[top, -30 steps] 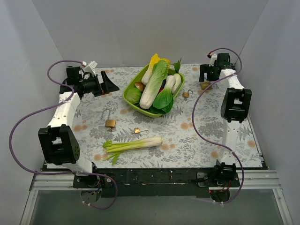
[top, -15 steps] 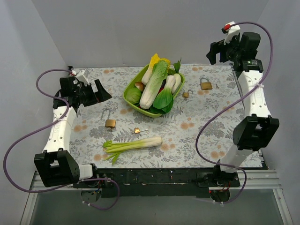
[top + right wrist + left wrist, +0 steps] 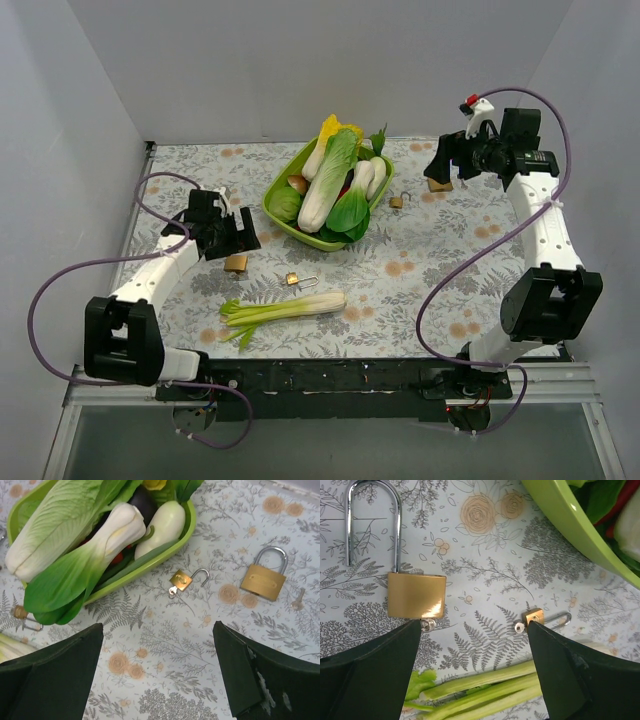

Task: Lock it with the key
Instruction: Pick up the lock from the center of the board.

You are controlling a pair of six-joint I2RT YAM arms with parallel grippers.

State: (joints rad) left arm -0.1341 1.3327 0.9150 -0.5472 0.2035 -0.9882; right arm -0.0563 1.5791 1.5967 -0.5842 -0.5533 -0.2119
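A large brass padlock (image 3: 416, 595) with its shackle raised lies on the floral table, a key (image 3: 426, 625) in its bottom. It also shows in the top view (image 3: 236, 263). My left gripper (image 3: 474, 625) is open and empty and hovers just above it (image 3: 234, 234). A small open padlock (image 3: 534, 616) with a key lies to its right. My right gripper (image 3: 158, 626) is open and empty at the far right (image 3: 447, 158). Below it lie another brass padlock (image 3: 264, 581), a loose key (image 3: 298, 600) and a small open padlock (image 3: 180, 579).
A green basket (image 3: 276, 210) of vegetables stands at the back centre; its rim shows in the right wrist view (image 3: 150, 562). A leek (image 3: 285, 308) lies near the front, just below the left gripper's fingers in the left wrist view (image 3: 485, 685). Grey walls close in the table.
The left arm has swung from the back left forward and down to the large padlock. The right arm has risen from the far right padlock.
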